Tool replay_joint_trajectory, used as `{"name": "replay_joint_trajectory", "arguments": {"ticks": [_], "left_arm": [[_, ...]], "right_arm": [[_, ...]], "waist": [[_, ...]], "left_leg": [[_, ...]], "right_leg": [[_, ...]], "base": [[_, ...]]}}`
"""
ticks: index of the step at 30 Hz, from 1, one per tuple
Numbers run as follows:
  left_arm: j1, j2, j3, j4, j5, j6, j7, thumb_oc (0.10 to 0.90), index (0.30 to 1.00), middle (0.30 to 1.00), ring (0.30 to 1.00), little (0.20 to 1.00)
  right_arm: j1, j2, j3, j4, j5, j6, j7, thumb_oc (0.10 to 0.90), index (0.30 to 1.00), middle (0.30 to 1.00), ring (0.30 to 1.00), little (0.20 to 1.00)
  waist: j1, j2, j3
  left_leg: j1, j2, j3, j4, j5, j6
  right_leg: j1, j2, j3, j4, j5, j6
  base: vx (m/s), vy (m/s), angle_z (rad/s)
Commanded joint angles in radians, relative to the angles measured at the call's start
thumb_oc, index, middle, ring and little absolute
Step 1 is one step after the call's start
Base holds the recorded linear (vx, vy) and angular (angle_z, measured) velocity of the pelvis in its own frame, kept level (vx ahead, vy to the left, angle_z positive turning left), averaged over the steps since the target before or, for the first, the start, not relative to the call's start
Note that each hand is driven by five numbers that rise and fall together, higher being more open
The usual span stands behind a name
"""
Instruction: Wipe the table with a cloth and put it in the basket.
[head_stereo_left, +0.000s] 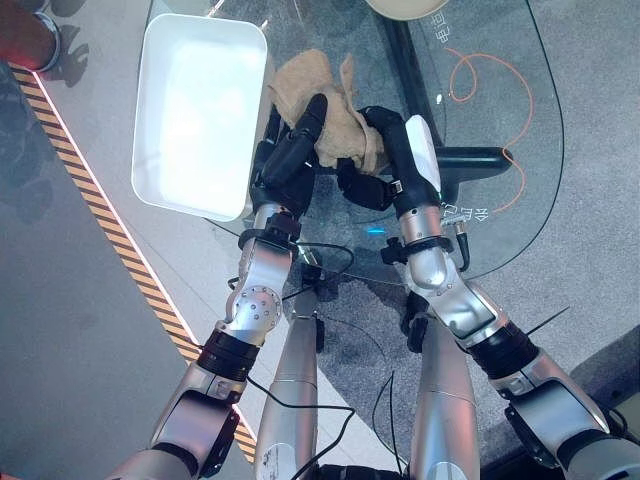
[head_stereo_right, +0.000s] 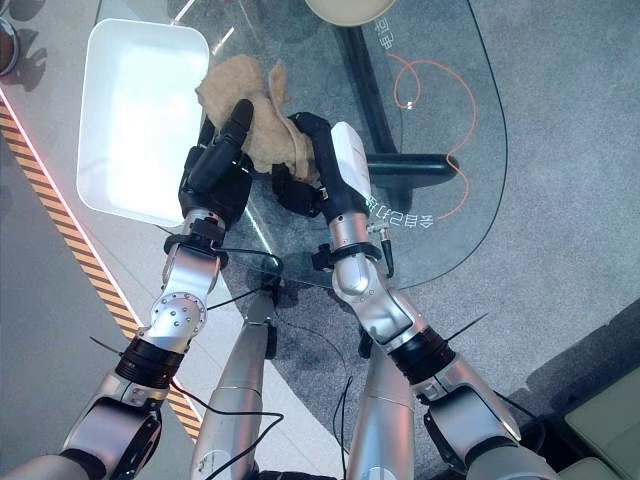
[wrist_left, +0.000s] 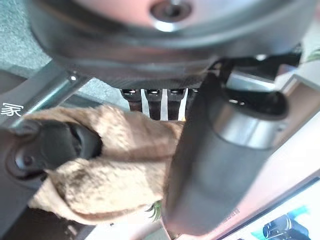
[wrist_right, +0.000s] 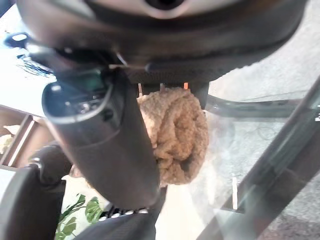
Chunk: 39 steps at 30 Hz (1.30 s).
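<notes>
Two hands meet on one tan cloth (head_stereo_left: 330, 115), which is held bunched above the glass worktop (head_stereo_left: 500, 60) just beside the white basket (head_stereo_left: 195, 110) on the robot's left. The left hand (head_stereo_left: 290, 155) has its fingers spread around the near edge of the cloth with the thumb lying over the top. The right hand (head_stereo_left: 385, 160) hooks round the cloth's other side, and its wrist view shows a rolled fold of cloth (wrist_right: 177, 135) pinched between thumb and fingers.

With the cloth gathered rather than spread, I judge the wiping to be over or nearly so, and the step in hand is the transfer to the basket. To do it well, one hand should give way cleanly (two grips pulling apart would only stretch the fabric). Since the basket lies on the left, the left hand is the natural carrier. It should lift the bundle clear of the basket's rim before moving across, and let go only when the cloth hangs well inside the walls, as a trailing corner could drape over the edge.

The head views give the layout: cloth, basket and both arms together, and the loose far end of the cloth held clear of the glass. The wrist views supply what those cannot, namely how deeply the cloth sits in each hand. The left wrist view shows the cloth (wrist_left: 115, 170) wrapped against the thumb, with the right hand's dark fingertip (wrist_left: 50, 150) pressed into it from the opposite side.
</notes>
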Motion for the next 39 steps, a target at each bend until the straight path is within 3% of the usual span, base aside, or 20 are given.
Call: {"name": "replay_joint_trajectory", "arguments": {"ticks": [1, 3, 4, 5, 15, 28, 30, 32, 33, 39], "left_arm": [[-0.131, 0.000, 0.022, -0.044, 0.028, -0.039, -0.040, 0.800, 0.900, 0.900, 0.900, 0.900], [-0.131, 0.000, 0.020, -0.048, 0.026, -0.040, -0.047, 0.800, 0.900, 0.900, 0.900, 0.900], [-0.131, 0.000, 0.019, -0.050, 0.028, -0.044, -0.068, 0.567, 0.700, 0.700, 0.700, 0.667], [-0.131, 0.000, 0.019, -0.053, 0.039, -0.052, -0.081, 0.100, 0.300, 0.300, 0.300, 0.200], [-0.133, 0.005, 0.012, -0.061, 0.077, -0.056, -0.129, 0.100, 0.300, 0.300, 0.300, 0.200], [-0.142, 0.010, 0.023, -0.064, 0.146, -0.114, -0.127, 0.100, 0.300, 0.300, 0.300, 0.200], [-0.140, 0.009, 0.023, -0.069, 0.157, -0.121, -0.124, 0.100, 0.300, 0.300, 0.300, 0.200], [-0.140, 0.010, 0.027, -0.068, 0.162, -0.136, -0.120, 0.100, 0.300, 0.300, 0.300, 0.200], [-0.141, 0.010, 0.028, -0.071, 0.163, -0.141, -0.116, 0.100, 0.300, 0.300, 0.300, 0.200], [-0.138, 0.005, 0.035, -0.079, 0.186, -0.169, -0.085, 0.100, 0.300, 0.300, 0.300, 0.200]], "right_arm": [[-0.206, 0.076, -0.007, -0.223, -0.054, -0.120, -0.035, 0.100, 0.300, 0.300, 0.300, 0.200], [-0.205, 0.075, -0.006, -0.221, -0.049, -0.120, -0.031, 0.100, 0.300, 0.300, 0.300, 0.200], [-0.204, 0.076, -0.003, -0.221, -0.051, -0.119, -0.029, 0.100, 0.300, 0.300, 0.300, 0.200], [-0.202, 0.076, -0.003, -0.222, -0.050, -0.119, -0.024, 0.100, 0.300, 0.300, 0.300, 0.200], [-0.197, 0.085, 0.007, -0.216, -0.053, -0.117, -0.006, 0.100, 0.300, 0.300, 0.300, 0.200], [-0.197, 0.087, 0.003, -0.212, -0.054, -0.113, 0.002, 0.100, 0.300, 0.300, 0.300, 0.200], [-0.198, 0.090, 0.002, -0.211, -0.053, -0.110, 0.000, 0.237, 0.418, 0.418, 0.418, 0.337], [-0.198, 0.089, 0.002, -0.208, -0.045, -0.108, -0.004, 0.465, 0.613, 0.613, 0.613, 0.565], [-0.198, 0.091, 0.002, -0.203, -0.035, -0.107, -0.002, 0.800, 0.900, 0.900, 0.900, 0.900], [-0.193, 0.095, -0.004, -0.211, -0.038, -0.109, 0.003, 0.800, 0.900, 0.900, 0.900, 0.900]], "waist": [[-0.011, -0.045, -0.022], [-0.010, -0.045, -0.022], [-0.010, -0.044, -0.022], [-0.011, -0.045, -0.022], [-0.011, -0.044, -0.022], [-0.009, -0.046, -0.022], [-0.008, -0.046, -0.022], [-0.008, -0.046, -0.022], [-0.007, -0.046, -0.022], [-0.007, -0.047, -0.022]], "left_leg": [[0.055, -0.096, 0.136, 0.073, -0.138, 0.111], [0.056, -0.096, 0.136, 0.071, -0.137, 0.111], [0.057, -0.096, 0.135, 0.068, -0.136, 0.111], [0.057, -0.096, 0.136, 0.068, -0.136, 0.110], [0.058, -0.096, 0.137, 0.068, -0.137, 0.110], [0.058, -0.097, 0.134, 0.067, -0.138, 0.110], [0.058, -0.098, 0.133, 0.069, -0.138, 0.110], [0.059, -0.098, 0.132, 0.069, -0.138, 0.110], [0.059, -0.098, 0.131, 0.069, -0.138, 0.110], [0.059, -0.099, 0.130, 0.067, -0.138, 0.110]], "right_leg": [[0.068, 0.065, -0.004, -0.278, 0.190, 0.017], [0.069, 0.064, -0.005, -0.280, 0.191, 0.017], [0.070, 0.064, -0.005, -0.281, 0.192, 0.018], [0.070, 0.064, -0.005, -0.281, 0.192, 0.018], [0.070, 0.064, -0.003, -0.282, 0.192, 0.016], [0.068, 0.063, -0.003, -0.283, 0.194, 0.017], [0.068, 0.063, -0.003, -0.282, 0.194, 0.017], [0.069, 0.064, -0.001, -0.282, 0.193, 0.016], [0.069, 0.064, -0.001, -0.281, 0.193, 0.016], [0.067, 0.066, -0.001, -0.281, 0.193, 0.017]], "base": [[0.00, 0.000, 0.00], [0.00, 0.000, 0.00], [0.00, 0.000, 0.00], [0.00, 0.000, 0.00], [0.00, 0.000, 0.00], [0.00, 0.000, 0.00], [0.00, 0.000, 0.00], [0.00, 0.000, 0.00], [0.00, 0.000, 0.00], [0.00, 0.000, 0.00]]}}
